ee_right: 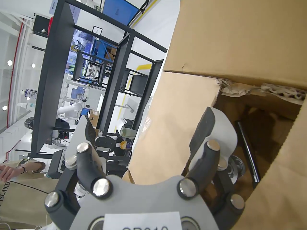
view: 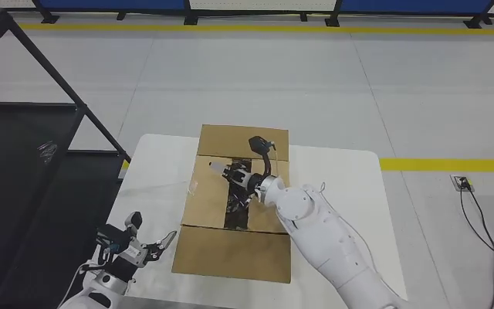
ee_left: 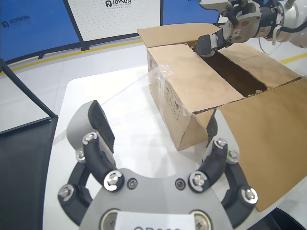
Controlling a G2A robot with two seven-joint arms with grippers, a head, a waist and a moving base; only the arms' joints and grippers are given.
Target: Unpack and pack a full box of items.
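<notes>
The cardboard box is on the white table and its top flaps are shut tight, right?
Not quite. The cardboard box is on the white table, but its top flaps are parted, with a dark gap down the middle. The top view shows it, with the right hand open at that gap.

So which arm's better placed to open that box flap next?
Right. The right gripper, open, straddles the flap edge at the box opening; the left gripper sits open beside the box corner.
</notes>
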